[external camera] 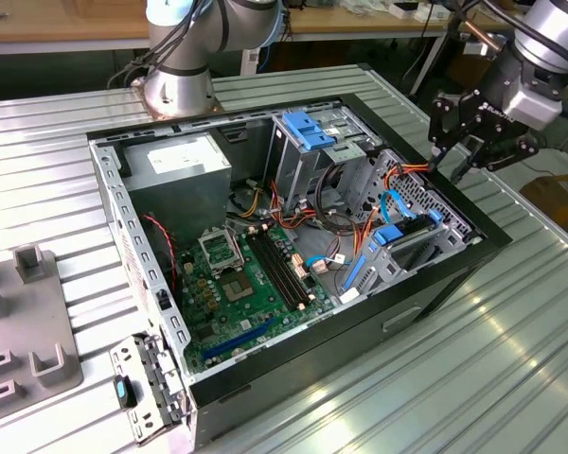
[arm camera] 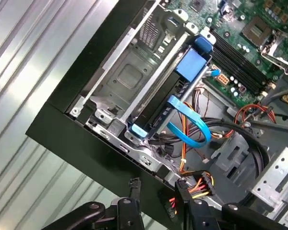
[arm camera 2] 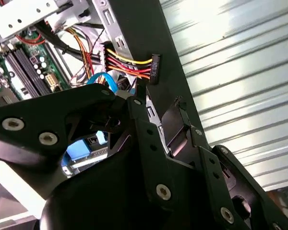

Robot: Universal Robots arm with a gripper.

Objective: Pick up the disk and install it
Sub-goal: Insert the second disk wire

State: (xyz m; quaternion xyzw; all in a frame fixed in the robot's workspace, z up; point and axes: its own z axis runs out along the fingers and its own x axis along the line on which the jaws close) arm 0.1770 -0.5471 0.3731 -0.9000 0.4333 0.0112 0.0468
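From here my claw (external camera: 452, 168) reads as matt black, with bright metal screws (arm camera 2: 48, 139) in its links. The counter (external camera: 511, 369) is ribbed bare metal with a soft silvery sheen. The case (external camera: 360, 350) has a matt black shell. Its drive cage (arm camera: 129, 76) is dull grey stamped sheet metal. The motherboard (external camera: 237, 284) is glossy green. The disk (arm camera: 159, 109) carries smooth blue plastic rails, and the flat cable (arm camera: 189, 127) is shiny blue plastic. At eight o'clock from the case in the exterior view, a fixture (external camera: 28, 340) looks like matt grey plastic.
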